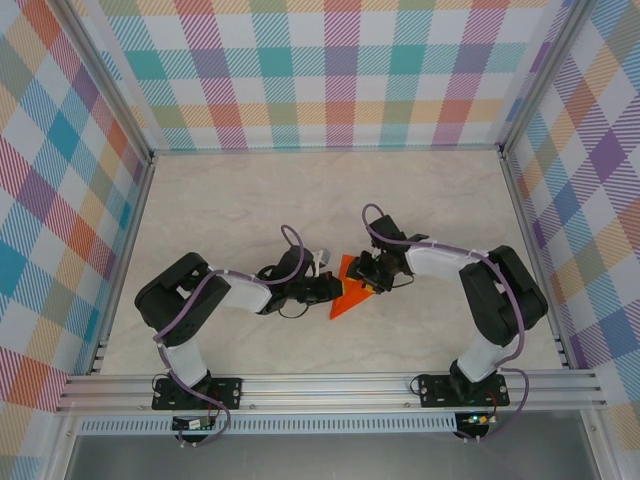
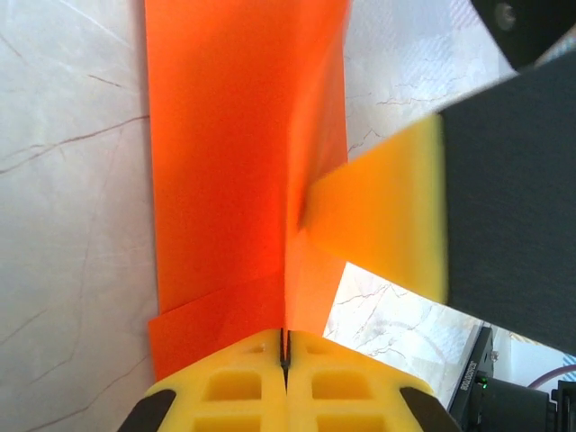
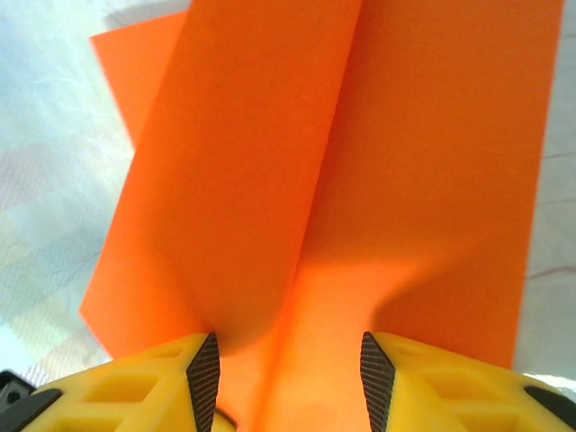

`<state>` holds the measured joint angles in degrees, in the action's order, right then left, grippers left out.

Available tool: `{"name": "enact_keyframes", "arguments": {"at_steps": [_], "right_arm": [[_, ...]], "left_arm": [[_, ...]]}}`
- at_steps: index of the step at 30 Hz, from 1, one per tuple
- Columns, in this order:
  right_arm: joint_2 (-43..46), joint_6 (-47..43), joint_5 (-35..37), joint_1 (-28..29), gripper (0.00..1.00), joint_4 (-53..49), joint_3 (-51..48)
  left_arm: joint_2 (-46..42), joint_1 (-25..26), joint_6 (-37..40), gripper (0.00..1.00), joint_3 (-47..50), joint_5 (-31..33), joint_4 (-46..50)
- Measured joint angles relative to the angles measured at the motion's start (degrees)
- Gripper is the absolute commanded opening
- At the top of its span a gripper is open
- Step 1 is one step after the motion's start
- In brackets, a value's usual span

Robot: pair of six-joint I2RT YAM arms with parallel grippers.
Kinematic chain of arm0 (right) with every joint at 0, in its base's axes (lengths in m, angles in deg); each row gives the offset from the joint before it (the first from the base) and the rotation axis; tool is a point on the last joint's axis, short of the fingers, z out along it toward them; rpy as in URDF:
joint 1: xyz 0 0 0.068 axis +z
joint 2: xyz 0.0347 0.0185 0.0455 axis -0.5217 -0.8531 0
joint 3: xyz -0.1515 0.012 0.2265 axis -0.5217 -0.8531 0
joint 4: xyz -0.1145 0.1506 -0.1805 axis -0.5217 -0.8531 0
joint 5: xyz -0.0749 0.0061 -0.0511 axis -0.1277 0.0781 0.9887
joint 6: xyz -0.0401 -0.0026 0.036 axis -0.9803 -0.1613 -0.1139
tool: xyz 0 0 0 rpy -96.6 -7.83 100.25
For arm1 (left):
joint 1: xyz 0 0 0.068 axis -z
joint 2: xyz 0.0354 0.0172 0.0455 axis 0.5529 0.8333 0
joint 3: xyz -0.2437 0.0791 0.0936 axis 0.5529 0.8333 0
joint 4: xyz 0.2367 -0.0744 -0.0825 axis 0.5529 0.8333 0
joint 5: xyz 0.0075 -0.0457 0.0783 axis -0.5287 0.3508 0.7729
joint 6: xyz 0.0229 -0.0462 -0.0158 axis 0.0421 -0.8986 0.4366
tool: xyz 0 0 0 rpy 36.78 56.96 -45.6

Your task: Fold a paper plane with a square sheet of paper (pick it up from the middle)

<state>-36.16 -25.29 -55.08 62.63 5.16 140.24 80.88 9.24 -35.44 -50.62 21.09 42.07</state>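
Note:
The orange sheet of paper [image 1: 347, 296] lies mid-table between both arms, folded into a narrow pointed wedge like a paper plane. In the left wrist view the paper [image 2: 225, 135] has a raised centre crease, and my left gripper [image 2: 284, 346] is shut on that crease at its near end. From above, the left gripper [image 1: 329, 290] sits at the paper's left edge. My right gripper [image 1: 374, 276] comes in from the right. Its jaws stand apart over the paper [image 3: 405, 135], open [image 3: 288, 378], straddling a fold line. Its yellow fingers [image 2: 387, 216] are on either side of the crease.
The pale marble tabletop [image 1: 250, 200] is walled by checkered panels [image 1: 330, 70] at the back and both sides. An aluminium rail [image 1: 330, 385] with the arm bases runs along the near edge. Cables loop above both wrists.

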Motion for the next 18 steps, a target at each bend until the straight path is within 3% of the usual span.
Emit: {"name": "enact_keyframes", "arguments": {"at_steps": [7,18], "right_arm": [[5.01,-4.2,-2.58,-0.83,0.5,1.68,-1.73],[0.48,-6.84,-5.4,-1.2,0.51,3.34,-2.29]], "left_arm": [[2.38,-0.94,-2.25,0.0,0.11,-2.16,-3.85],[3.65,-1.46,-5.03,0.0,0.79,-3.76,-6.67]]}}
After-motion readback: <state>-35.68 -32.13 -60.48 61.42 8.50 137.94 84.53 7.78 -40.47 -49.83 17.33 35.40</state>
